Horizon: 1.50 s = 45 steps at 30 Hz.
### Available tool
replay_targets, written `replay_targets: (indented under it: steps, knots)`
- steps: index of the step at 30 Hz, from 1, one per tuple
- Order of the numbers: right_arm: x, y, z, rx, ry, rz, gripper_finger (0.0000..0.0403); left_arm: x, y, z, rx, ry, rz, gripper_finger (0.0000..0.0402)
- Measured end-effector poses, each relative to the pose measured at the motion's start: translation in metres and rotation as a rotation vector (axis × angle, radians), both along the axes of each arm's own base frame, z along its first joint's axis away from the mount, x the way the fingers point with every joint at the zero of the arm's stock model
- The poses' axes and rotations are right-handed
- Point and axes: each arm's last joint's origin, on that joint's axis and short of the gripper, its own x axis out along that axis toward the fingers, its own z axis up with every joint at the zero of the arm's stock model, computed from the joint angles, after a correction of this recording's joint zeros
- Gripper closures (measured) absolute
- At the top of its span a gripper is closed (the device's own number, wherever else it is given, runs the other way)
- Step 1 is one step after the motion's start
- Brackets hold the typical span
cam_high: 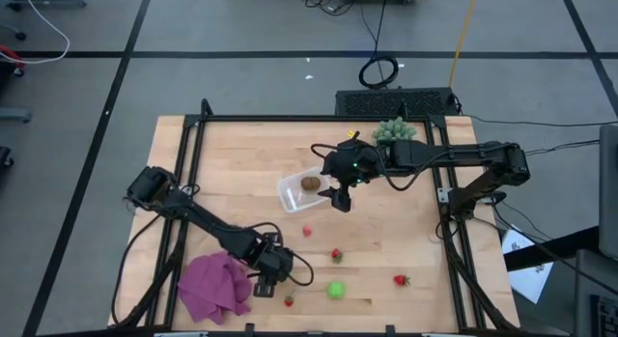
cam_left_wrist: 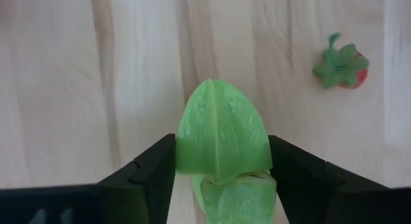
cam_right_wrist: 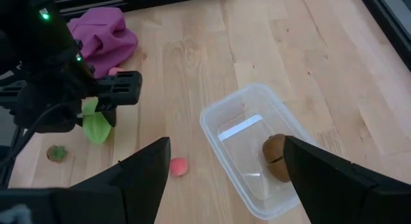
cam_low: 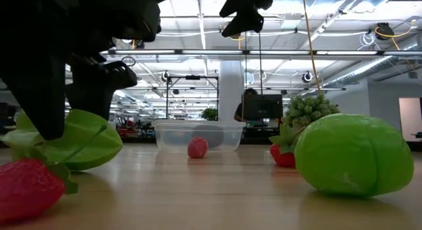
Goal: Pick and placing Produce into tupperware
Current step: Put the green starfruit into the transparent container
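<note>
My left gripper (cam_high: 273,271) stands at the near left beside the purple cloth (cam_high: 217,287), pointing steeply down, shut on a bright green ridged produce piece (cam_left_wrist: 221,137). The clear tupperware (cam_high: 301,192) sits mid-table with the brown oval (cam_high: 310,182) lying on its floor. My right gripper (cam_high: 338,198) hangs open above the tupperware's right end, with nothing between its fingers. Loose on the wood lie a pink piece (cam_high: 307,231), three red strawberries (cam_high: 336,254) (cam_high: 400,279) (cam_high: 288,300) and a round green piece (cam_high: 335,290). My left gripper pinches the green ridged piece between its two fingers, one finger (cam_left_wrist: 157,169) on each of its two sides (cam_left_wrist: 183,150). The fingers come from above, slanting down. In the low view the piece's underside (cam_low: 82,165) is down at the table top.
A spiky pale-green plant (cam_high: 396,131) stands at the far right, behind the right arm. The black frame rail (cam_high: 290,119) runs round the wooden top. Bare wood lies between the tupperware and the near produce.
</note>
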Motion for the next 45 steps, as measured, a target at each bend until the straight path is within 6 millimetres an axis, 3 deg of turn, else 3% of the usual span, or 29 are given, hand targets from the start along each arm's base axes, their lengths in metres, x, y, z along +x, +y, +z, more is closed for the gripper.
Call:
replay_targets:
  steps: [15, 18, 24, 32, 41, 45]
  knots:
    - [0.000, 0.000, 0.000, -0.013, 0.002, 0.012, 0.0110, 0.007, 0.007, 0.023, 0.099, 0.024, -0.026, 0.0181]
    - [-0.005, 0.000, 0.005, -0.019, -0.008, 0.017, 0.0110, 0.006, 0.010, 0.027, 0.162, 0.039, -0.013, 0.0174]
    - [-0.030, 0.001, 0.035, -0.033, -0.107, 0.017, 0.0110, 0.009, 0.019, 0.032, 0.209, 0.052, -0.014, 0.0171]
    - [-0.067, 0.003, 0.070, -0.033, -0.245, 0.012, 0.0110, 0.016, 0.054, 0.041, 0.263, 0.063, 0.015, 0.0170]
    - [-0.074, 0.003, 0.070, -0.032, -0.212, 0.012, 0.0110, 0.001, 0.104, 0.104, 0.312, -0.127, 0.096, 0.0170]
    - [-0.073, 0.003, 0.068, -0.036, -0.202, 0.015, 0.0110, -0.004, 0.132, 0.125, 0.344, -0.214, 0.234, 0.0169]
